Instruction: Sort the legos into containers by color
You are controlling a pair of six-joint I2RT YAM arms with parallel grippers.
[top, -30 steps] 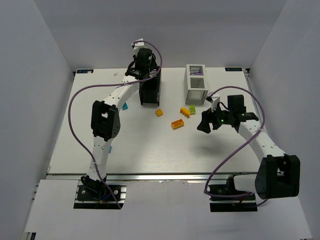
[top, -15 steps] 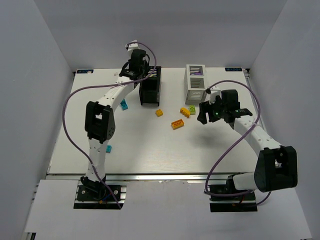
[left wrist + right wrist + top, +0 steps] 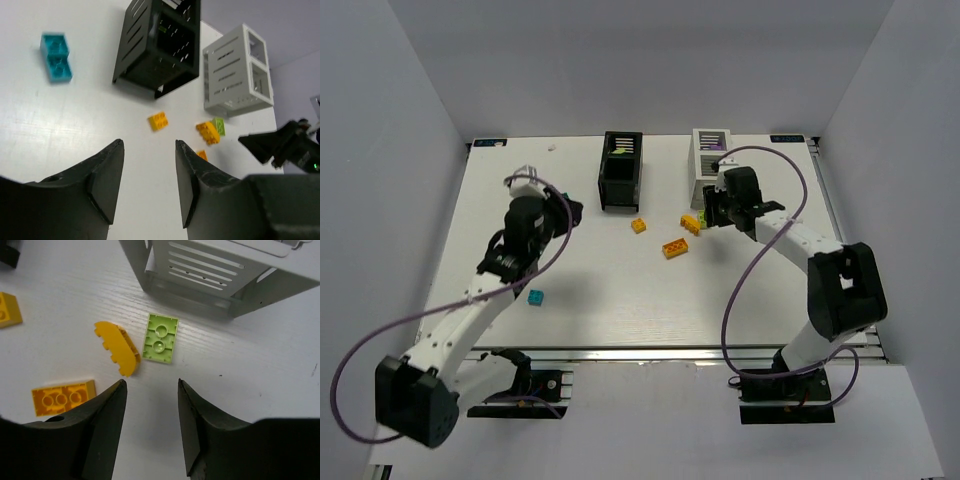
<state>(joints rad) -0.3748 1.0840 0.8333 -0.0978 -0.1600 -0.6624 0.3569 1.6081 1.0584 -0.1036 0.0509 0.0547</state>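
1. White table (image 3: 620, 300), grey walls (image 3: 670, 60) on three sides. A black slatted open-topped box (image 3: 620, 180) and a white slatted open-topped box (image 3: 705, 170) are stood apart near the far edge.
2. Right gripper (image 3: 151, 385): jaws parted, nothing between them. It is hung over a lime green studded plastic brick (image 3: 161, 337), which lies hollow side up just in front of the white box, toward the far right corner.
3. Handling, as judged: the brick is light, rigid and smooth-walled, so it is likely to skid or pop free if pinched off-centre. It is best taken low across its two long walls.
4. Obstruction: a tilted orange brick (image 3: 119, 347) is propped just beside the lime one, on its side toward the left edge. A finger lowered there is likely to strike it. The white box wall stands close behind.
5. A flat orange brick (image 3: 62, 397) and a small orange brick (image 3: 638, 225) lie nearer the table's middle.
6. Left gripper (image 3: 148, 145): jaws parted, empty, over the left half. A cyan brick (image 3: 56, 57) is seen ahead, left of the black box.
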